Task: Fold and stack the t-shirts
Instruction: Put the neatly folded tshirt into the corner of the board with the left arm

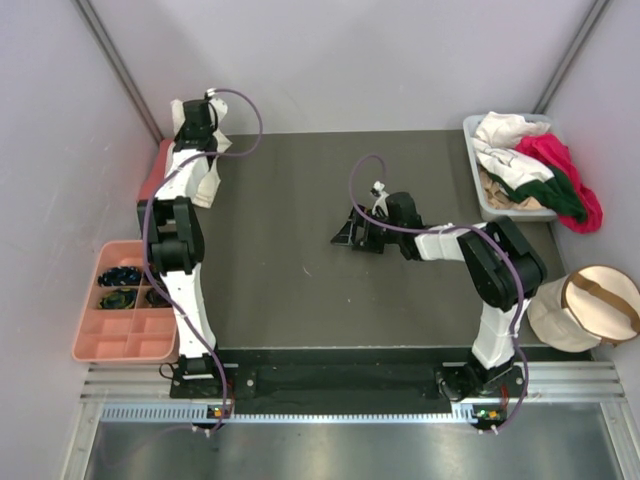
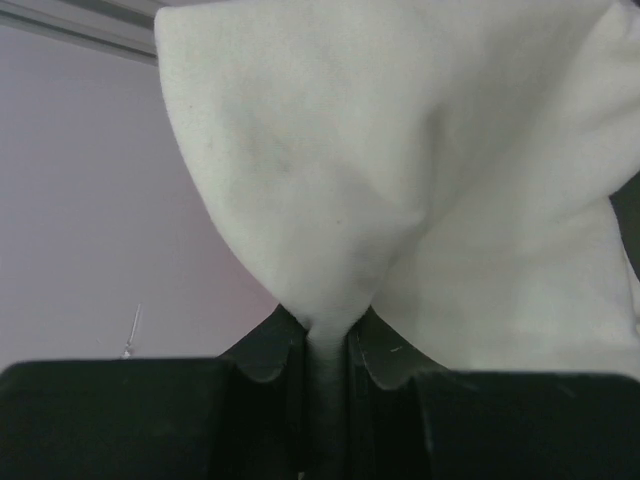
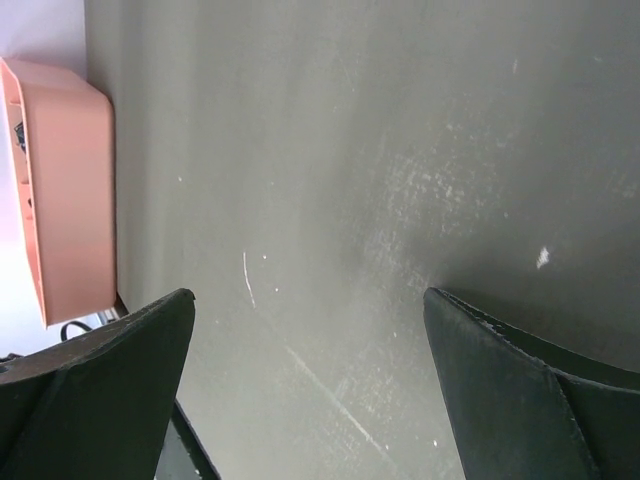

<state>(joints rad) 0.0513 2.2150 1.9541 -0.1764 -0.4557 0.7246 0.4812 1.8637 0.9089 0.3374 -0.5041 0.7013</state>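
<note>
Top view: left gripper [image 1: 203, 112] at far-left corner of the dark table [image 1: 280, 290], cream-white t-shirt [image 1: 207, 175] hanging from it over that corner. Right gripper [image 1: 350, 233] low near table centre. More t-shirts [image 1: 530, 165], white, magenta and dark green, heaped in grey bin [image 1: 478, 205] at table's far-right corner. Left wrist view: jaws pressed together, pinching a fold of the cream-white t-shirt. Right wrist view: fingers [image 3: 520, 390] spread wide just above bare table, pink tray [image 3: 70, 190] off table's left edge.
</note>
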